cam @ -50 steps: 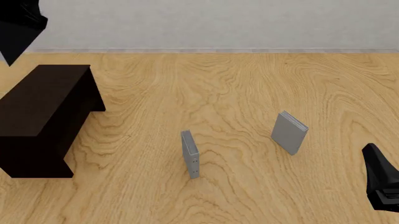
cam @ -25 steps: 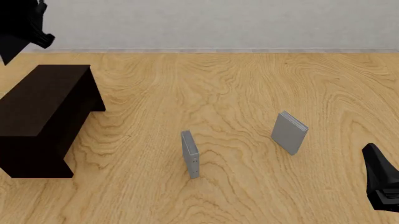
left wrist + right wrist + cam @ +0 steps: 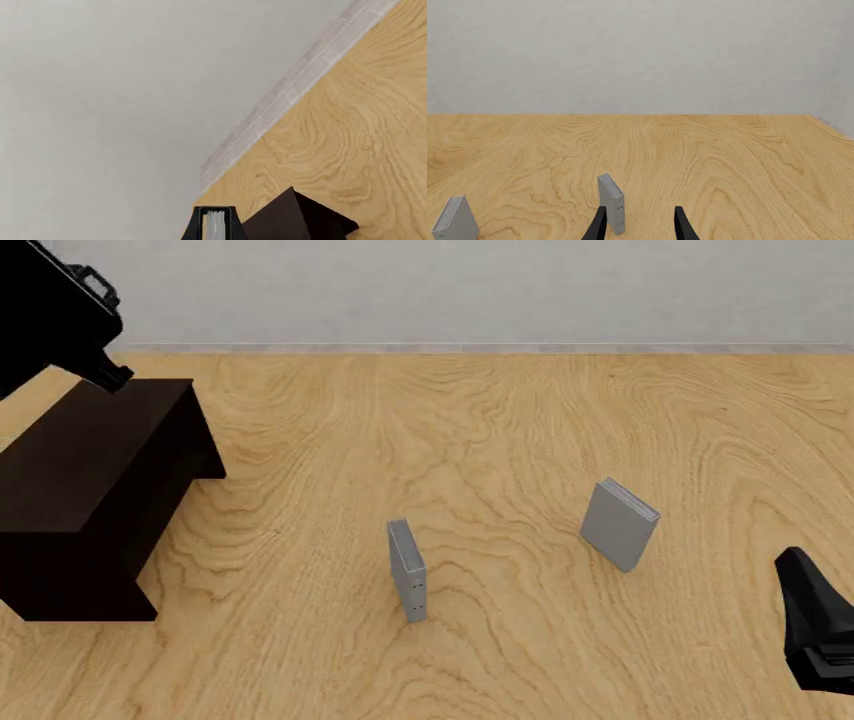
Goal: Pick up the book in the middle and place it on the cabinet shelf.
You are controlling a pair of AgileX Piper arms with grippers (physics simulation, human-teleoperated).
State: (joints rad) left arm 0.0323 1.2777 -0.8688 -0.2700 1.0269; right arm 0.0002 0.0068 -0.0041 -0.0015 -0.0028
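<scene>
The book (image 3: 215,225), with black covers and white page edges, is clamped between my left gripper's fingers (image 3: 215,232). In the front view my left gripper (image 3: 83,335) and the book merge into one black mass above the far end of the cabinet shelf (image 3: 94,455), close to its top. A corner of the dark cabinet also shows in the left wrist view (image 3: 300,220). My right gripper (image 3: 640,226) is open and empty, low at the front right (image 3: 814,635).
Two thin light-grey books stand upright on the wooden table: one in the middle (image 3: 407,568), one to its right (image 3: 621,523). Both show in the right wrist view (image 3: 612,202) (image 3: 455,221). A grey wall runs along the back.
My left arm has come down and to the right with the book, from the top left corner to just over the cabinet's far end. The right arm has not moved.
</scene>
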